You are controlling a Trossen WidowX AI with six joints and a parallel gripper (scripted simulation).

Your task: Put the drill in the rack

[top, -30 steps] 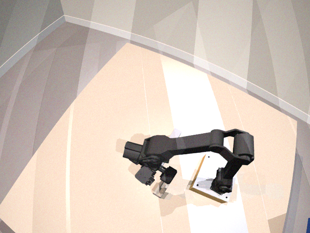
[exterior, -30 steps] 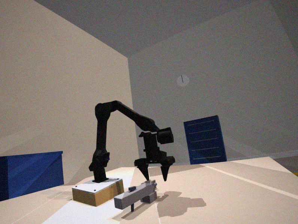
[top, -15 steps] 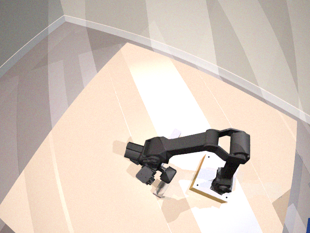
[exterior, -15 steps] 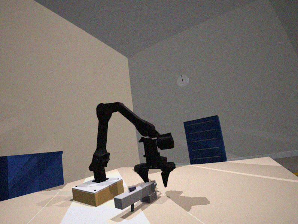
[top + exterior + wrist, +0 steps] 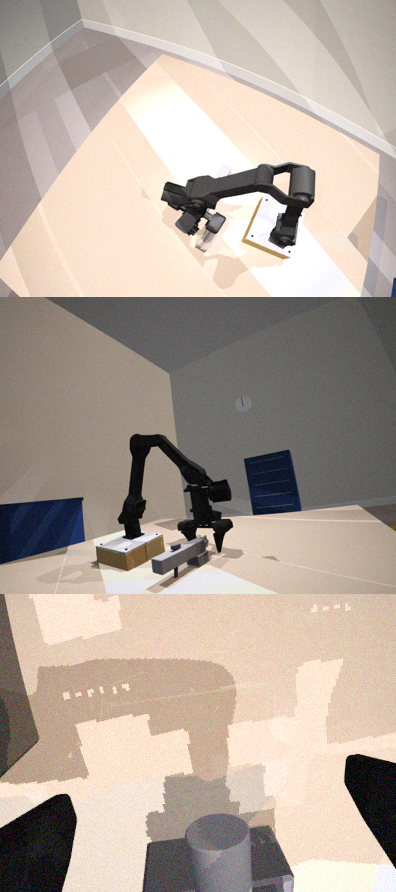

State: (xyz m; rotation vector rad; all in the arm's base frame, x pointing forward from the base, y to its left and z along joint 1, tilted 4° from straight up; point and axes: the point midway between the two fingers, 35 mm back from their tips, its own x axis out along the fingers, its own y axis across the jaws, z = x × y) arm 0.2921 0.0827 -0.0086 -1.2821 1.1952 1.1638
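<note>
The grey holder (image 5: 224,169) (image 5: 174,558) is a long block raised off the table. The key (image 5: 175,547) is a small dark bar on its top; a dark pin shows below. The drill (image 5: 204,539) (image 5: 220,866) is a grey cylinder sticking out of the holder's end, over a dark block in the wrist view. The arm hides it in the top view. My gripper (image 5: 202,224) (image 5: 206,545) (image 5: 211,789) is open and empty, with fingers on either side of the drill's end. The rack (image 5: 204,242) is a small grey cradle partly under the gripper; it is not discernible in the exterior view.
The arm's base stands on a wooden block with a white top plate (image 5: 260,220) (image 5: 110,546), beside the holder and rack. In the wrist view a brown-grey wall (image 5: 14,689) shows at the upper left, possibly the rack. Blue cabinets (image 5: 271,483) (image 5: 41,520) stand beyond the table.
</note>
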